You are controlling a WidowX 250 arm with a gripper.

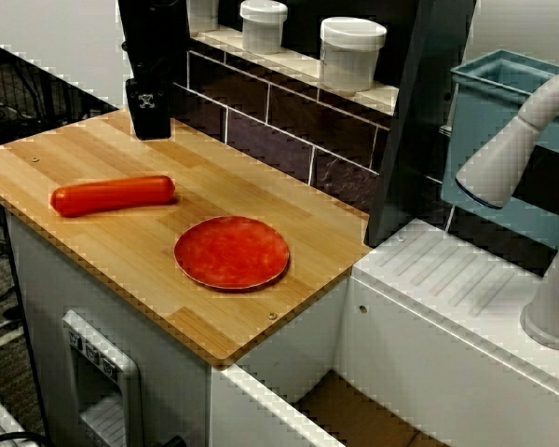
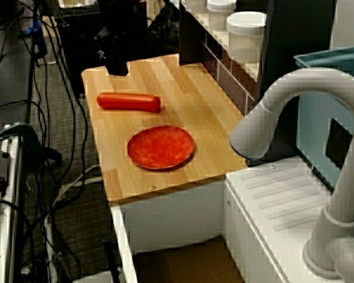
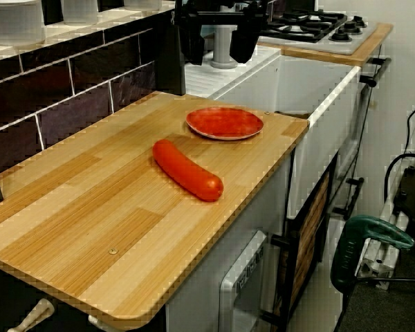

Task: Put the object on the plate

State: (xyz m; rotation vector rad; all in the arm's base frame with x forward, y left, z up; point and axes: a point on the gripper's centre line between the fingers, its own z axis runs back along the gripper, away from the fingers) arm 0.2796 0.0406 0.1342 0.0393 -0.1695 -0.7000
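- The sausage (image 1: 113, 196) lies flat on the wooden table (image 1: 93, 149), left of centre in the front view, its long side running nearly across the frame.
- The plate (image 1: 232, 252) sits on the same table, near the middle of that view, lower right of the sausage. The two are near each other but apart, with bare wood between them.
- The plate holds nothing.
- The gripper (image 1: 150, 116) hangs at the upper left of the front view, a black block over the back part of the table, well apart from the sausage and holding nothing.
- Whether its jaws are spread or pressed together cannot be told; the tip shows only as a dark mass in every view.
- Two white jars (image 1: 352, 53) stand on the tiled shelf behind the table, upper centre.
- A grey tap (image 2: 295, 112) arches over the white sink top at the right of the side view.
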